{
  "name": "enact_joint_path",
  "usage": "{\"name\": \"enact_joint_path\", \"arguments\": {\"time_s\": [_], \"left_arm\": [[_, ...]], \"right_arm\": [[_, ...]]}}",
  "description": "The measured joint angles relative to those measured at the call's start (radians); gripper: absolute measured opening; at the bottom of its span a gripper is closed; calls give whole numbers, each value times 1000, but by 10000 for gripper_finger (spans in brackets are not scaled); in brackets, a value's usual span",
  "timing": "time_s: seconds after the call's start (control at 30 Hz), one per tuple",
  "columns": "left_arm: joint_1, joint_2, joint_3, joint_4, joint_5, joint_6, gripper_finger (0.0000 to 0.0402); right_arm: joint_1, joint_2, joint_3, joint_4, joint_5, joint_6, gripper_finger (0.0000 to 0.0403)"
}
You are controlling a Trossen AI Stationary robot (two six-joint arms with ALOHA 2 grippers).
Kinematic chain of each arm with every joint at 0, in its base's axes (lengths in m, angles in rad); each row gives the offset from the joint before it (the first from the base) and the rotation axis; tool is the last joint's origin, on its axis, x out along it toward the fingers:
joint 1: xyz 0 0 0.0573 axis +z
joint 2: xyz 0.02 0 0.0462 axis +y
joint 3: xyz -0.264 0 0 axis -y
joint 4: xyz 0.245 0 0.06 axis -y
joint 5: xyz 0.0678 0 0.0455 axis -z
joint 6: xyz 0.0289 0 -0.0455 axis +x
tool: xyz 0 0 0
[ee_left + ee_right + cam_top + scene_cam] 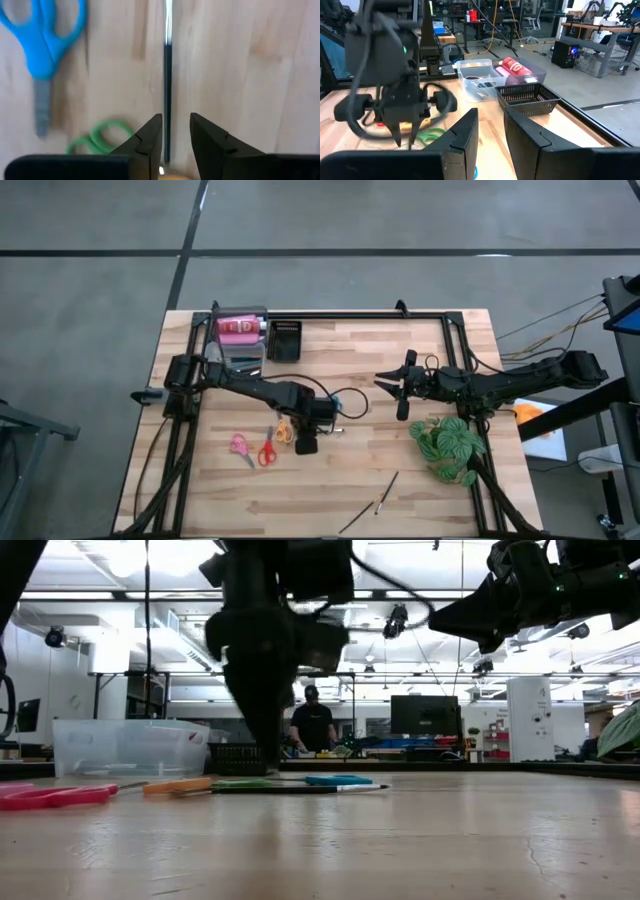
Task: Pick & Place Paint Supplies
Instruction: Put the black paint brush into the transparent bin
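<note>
My left gripper [175, 120] points straight down near the table's middle [305, 444], open, with a finger on each side of a thin black brush [167, 75] lying flat on the wood. I cannot tell whether a finger touches it. Blue scissors [47, 40] and green scissors handles [100, 137] lie beside it. Pink scissors [240, 448], red scissors [266, 452] and orange scissors [285, 430] lie left of the gripper. Two more brushes [385, 490] lie near the near edge. My right gripper [387, 383] hovers open and empty, high above the table [480, 625].
A clear tub [240, 340] holding a pink-and-red supply [238, 327] and a black basket [285, 340] stand at the far left of the table. A green leafy plant [450, 445] sits under the right arm. A person [313, 725] stands in the room behind.
</note>
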Motion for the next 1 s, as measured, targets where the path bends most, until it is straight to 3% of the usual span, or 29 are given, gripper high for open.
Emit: {"name": "enact_joint_path", "arguments": {"time_s": [0.27,0.63,1.0], "left_arm": [[-18,-4,2,222,-120,53,102],[-46,9,-146,566,-138,126,102],[-45,9,-205,591,-150,114,102]], "right_arm": [[0,0,0,0,0,0,90],[0,0,0,1,0,0,90],[0,0,0,0,0,0,90]]}}
